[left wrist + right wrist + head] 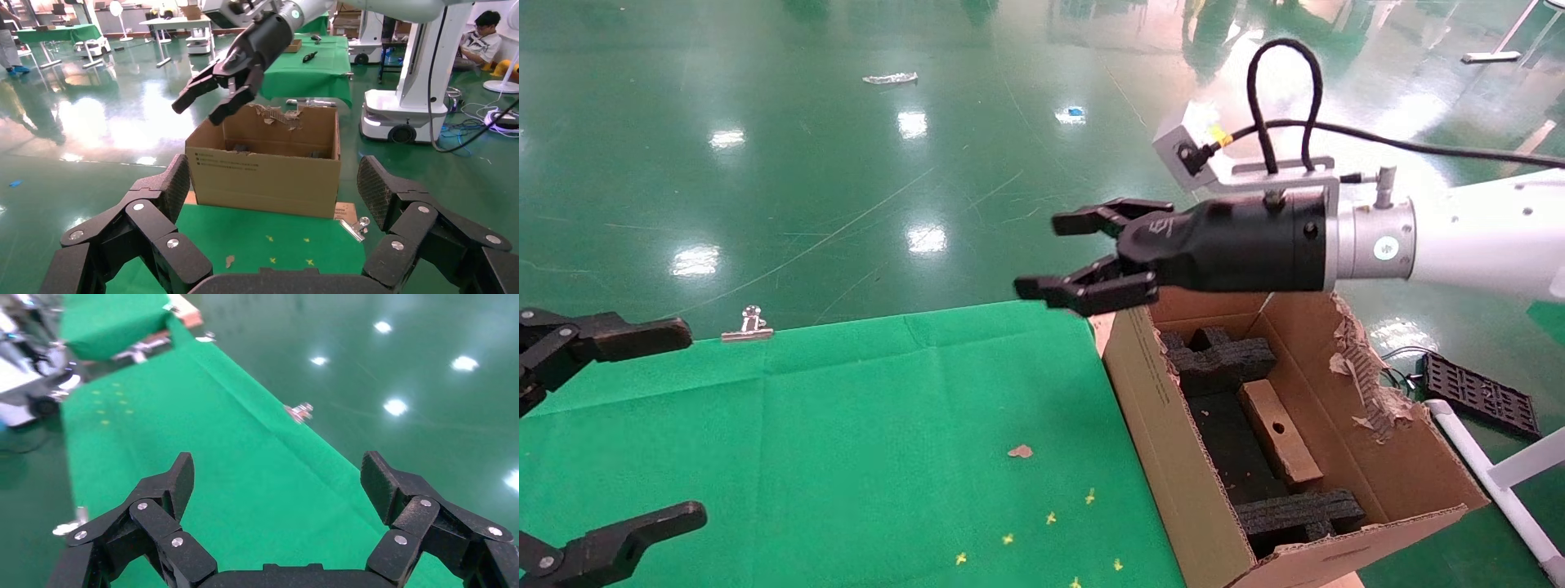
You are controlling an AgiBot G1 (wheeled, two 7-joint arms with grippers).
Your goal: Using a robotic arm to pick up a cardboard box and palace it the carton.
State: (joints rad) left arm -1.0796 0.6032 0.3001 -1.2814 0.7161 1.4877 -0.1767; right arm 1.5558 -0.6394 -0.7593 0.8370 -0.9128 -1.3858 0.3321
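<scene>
Cardboard box inside carton, between black foam pieces.
Right gripper above carton's far left corner, released, empty. Left gripper parked over green table, spread wide.

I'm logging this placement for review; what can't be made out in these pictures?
- Small brown cardboard box: hidden in left wrist view behind the large corrugated carton's front wall.
- Carton's near corner: cut off by head view's bottom edge.
- Left end effector: body cut off at head view's left edge.
- Open right end effector: empty.
</scene>
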